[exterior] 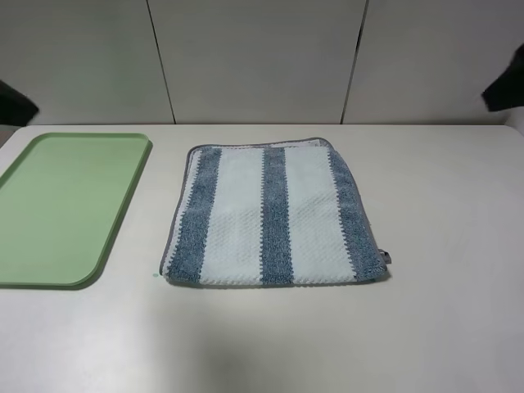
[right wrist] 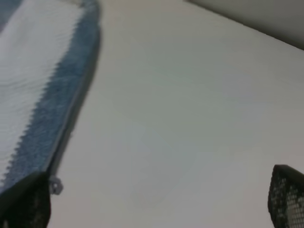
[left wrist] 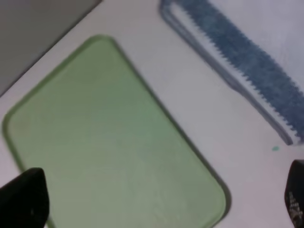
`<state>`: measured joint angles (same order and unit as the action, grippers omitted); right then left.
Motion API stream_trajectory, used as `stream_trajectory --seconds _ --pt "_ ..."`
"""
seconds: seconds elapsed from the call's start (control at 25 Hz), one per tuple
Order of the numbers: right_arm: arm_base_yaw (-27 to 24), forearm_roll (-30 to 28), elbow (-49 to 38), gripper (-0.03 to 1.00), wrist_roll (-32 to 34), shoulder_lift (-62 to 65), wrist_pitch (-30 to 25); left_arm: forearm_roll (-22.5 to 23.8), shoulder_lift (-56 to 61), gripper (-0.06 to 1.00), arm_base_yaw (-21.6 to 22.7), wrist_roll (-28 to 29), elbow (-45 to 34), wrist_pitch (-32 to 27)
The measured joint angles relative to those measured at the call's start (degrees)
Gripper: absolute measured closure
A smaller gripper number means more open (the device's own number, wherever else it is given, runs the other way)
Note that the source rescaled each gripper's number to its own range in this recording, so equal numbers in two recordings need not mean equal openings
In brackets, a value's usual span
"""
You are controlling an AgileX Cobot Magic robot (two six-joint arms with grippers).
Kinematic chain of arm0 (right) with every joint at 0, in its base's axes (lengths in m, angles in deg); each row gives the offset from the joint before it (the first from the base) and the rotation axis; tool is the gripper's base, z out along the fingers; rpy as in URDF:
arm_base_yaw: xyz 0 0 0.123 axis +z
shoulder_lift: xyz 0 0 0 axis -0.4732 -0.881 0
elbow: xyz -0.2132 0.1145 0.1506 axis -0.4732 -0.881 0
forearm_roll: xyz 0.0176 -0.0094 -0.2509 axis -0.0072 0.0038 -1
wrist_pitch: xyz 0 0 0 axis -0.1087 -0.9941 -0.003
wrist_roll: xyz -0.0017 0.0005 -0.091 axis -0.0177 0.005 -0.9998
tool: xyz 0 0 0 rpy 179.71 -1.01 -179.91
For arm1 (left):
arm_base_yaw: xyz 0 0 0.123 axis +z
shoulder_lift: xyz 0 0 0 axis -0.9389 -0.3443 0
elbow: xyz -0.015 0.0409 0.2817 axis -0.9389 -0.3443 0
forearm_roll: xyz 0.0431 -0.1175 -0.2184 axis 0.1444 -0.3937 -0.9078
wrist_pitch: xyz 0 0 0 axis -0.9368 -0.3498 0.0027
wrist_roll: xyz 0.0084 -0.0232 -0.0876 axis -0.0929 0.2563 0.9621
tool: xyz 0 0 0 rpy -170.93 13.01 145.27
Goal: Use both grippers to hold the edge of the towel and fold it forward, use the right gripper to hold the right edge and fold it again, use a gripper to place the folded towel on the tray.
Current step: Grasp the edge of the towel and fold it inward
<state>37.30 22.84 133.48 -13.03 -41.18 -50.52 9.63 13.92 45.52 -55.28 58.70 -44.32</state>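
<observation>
The tray (exterior: 74, 205) is at the left of the overhead frame, flat on the table (exterior: 458, 205), with the towel (exterior: 274, 217) dead centre just right of it — close, not touching. The left gripper (left wrist: 159, 204) hangs over the tray, the right gripper (right wrist: 156, 199) over the table beside the towel — both spread wide, gripping nothing.

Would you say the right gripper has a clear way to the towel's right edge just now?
Probably yes: the right gripper hangs open over bare table beside the towel, and nothing lies between it and the right edge.
</observation>
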Motion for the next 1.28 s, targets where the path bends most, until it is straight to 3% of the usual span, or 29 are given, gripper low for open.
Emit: stream_trajectory --seconds 0.32,0.56,0.92,1.28 --pt "13.5 -0.1 1.1 -0.03 -10.3 -13.0 0.3 -7.5 -16.3 -0.05 -7.6 -13.4 1.0 0.6" --pt "20.2 -0.1 1.1 -0.03 -16.3 -18.9 0.4 -9.3 -24.3 -0.05 -11.6 -19.1 1.2 0.7" --pt "21.7 3.0 1.2 -0.03 -26.2 -29.5 0.5 -9.3 -33.9 -0.05 -14.3 -26.2 0.5 0.4" --pt "21.7 2.3 -2.2 -0.03 -37.5 -33.0 3.3 -7.3 -36.0 -0.05 -14.3 -28.7 -2.4 3.9"
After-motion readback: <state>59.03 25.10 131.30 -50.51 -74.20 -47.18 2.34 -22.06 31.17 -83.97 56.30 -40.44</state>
